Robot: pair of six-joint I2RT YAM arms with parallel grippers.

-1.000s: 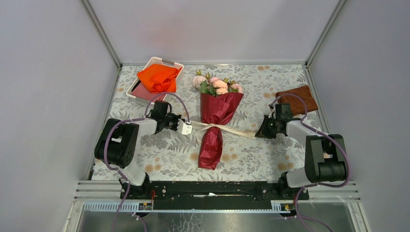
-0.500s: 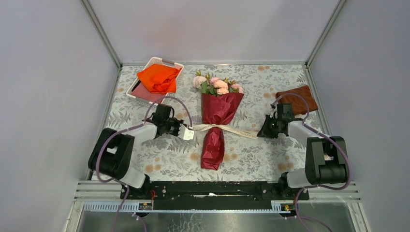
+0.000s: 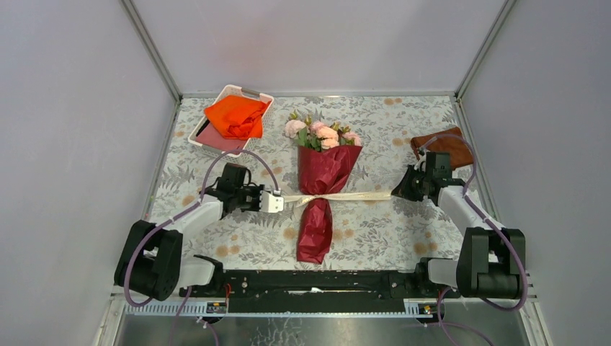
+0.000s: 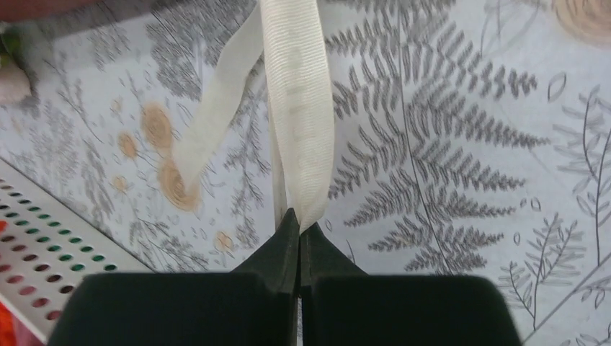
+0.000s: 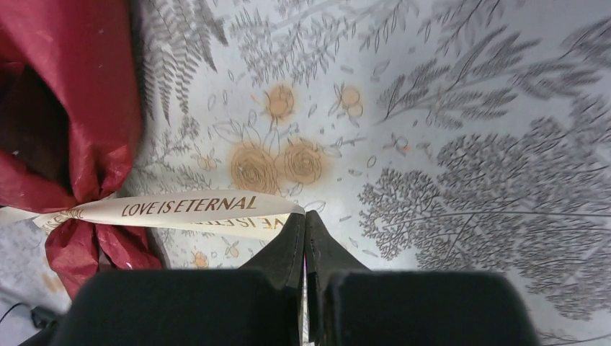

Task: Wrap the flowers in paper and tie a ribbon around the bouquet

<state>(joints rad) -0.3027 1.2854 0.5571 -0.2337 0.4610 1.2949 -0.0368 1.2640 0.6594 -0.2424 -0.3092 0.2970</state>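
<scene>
The bouquet [image 3: 322, 180] lies mid-table on the fern-print table [image 3: 389, 231], its pink flowers [image 3: 320, 134] pointing to the far edge and its dark red paper [image 3: 324, 167] cinched at the waist by the cream ribbon [image 3: 353, 196]. Both claws are pressed together on a ribbon loop: the left gripper [image 3: 282, 202] pinches the loop left of the wrap, the right gripper [image 3: 395, 193] the lettered loop on the right, and the band runs nearly straight between them. An orange cloth [image 3: 234, 115] sits in a white tray [image 3: 209, 138] at far left; a brown cloth [image 3: 443, 148] lies at far right.
</scene>
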